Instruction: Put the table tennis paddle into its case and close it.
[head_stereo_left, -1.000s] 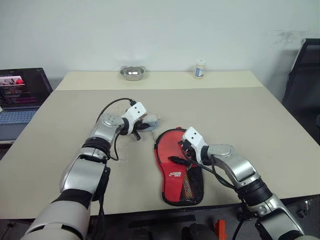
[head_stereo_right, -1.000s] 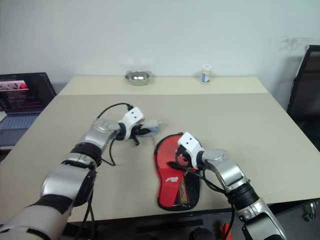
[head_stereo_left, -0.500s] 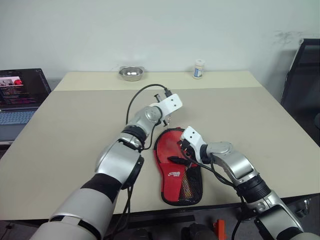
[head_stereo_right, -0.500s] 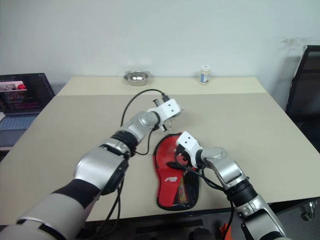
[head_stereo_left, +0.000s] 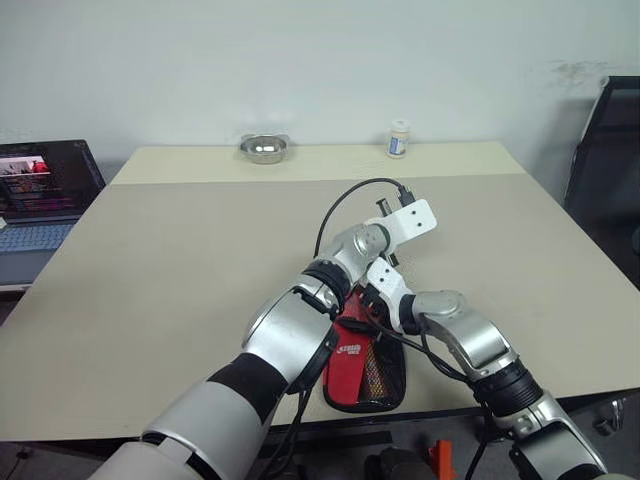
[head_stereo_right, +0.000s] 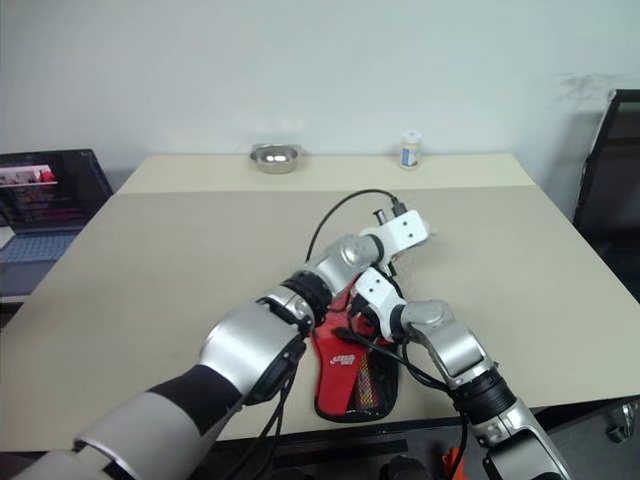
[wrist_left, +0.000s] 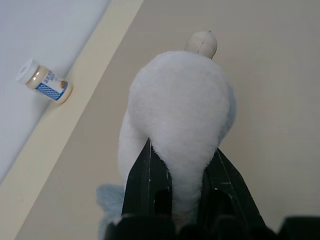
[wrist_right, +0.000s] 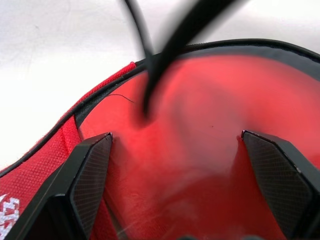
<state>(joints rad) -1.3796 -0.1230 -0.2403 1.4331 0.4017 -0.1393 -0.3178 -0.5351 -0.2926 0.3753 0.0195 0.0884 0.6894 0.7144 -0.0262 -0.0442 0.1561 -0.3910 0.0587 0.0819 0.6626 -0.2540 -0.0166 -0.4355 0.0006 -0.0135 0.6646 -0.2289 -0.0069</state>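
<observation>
The case lies red side up near the table's front edge, with its mesh panel and white logo showing. My right gripper hangs open just over the round end of the case, fingers spread wide above smooth red inside the black trim. I cannot tell the table tennis paddle apart from that red. My left arm reaches across above the right hand. Its gripper is shut on a pale white-and-blue plush toy, held in the air over the bare table beyond the case. A black cable hangs over the case.
A steel bowl and a small white bottle stand at the table's far edge. An open laptop sits off the left side. A black chair stands to the right.
My left arm has swung to the right with the plush toy, from left of the case to above its far end and my right hand. The right gripper has stayed where it was, open.
</observation>
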